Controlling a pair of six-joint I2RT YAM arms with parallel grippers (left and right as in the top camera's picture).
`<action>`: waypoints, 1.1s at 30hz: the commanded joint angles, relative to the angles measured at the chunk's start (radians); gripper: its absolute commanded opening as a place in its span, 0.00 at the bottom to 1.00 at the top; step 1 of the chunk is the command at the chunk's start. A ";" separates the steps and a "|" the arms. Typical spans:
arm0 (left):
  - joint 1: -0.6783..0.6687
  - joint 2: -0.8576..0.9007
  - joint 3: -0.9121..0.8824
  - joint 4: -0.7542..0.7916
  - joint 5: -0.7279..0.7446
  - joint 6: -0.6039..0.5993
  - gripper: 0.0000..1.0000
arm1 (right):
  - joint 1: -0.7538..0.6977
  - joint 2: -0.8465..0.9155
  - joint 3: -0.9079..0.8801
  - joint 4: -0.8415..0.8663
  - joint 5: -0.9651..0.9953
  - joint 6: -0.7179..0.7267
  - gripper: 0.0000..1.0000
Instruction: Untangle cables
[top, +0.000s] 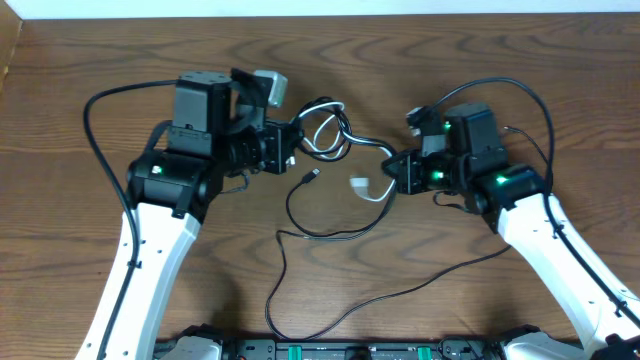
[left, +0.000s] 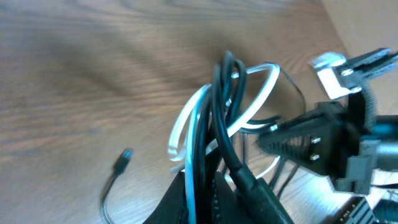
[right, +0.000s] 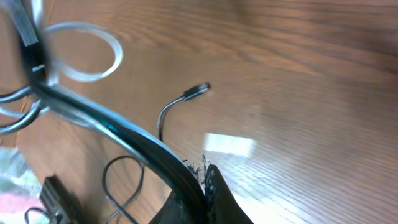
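While the left gripper (top: 290, 150) clamps the white cable (top: 318, 143) loops and black cable (top: 330, 232) at upper centre and the right gripper (top: 398, 172) seemingly pinches the black strand, the separating step calls for gently spreading apart.

The long cord (top: 281, 262) is black, the short cord (top: 368, 188) white. The table (top: 80, 60) is brown with darker wood grain. My arms (top: 150, 265) are white with black joints and small green lights (top: 498, 182).
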 joint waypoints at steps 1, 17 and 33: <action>0.095 -0.005 0.011 -0.037 -0.037 0.018 0.08 | -0.080 0.002 0.003 -0.036 0.062 -0.009 0.01; 0.291 -0.005 0.011 -0.097 -0.041 0.059 0.08 | -0.321 0.001 0.003 -0.115 0.058 -0.058 0.01; 0.296 -0.005 0.011 -0.092 0.259 0.227 0.08 | -0.331 0.001 0.003 -0.008 -0.380 -0.368 0.78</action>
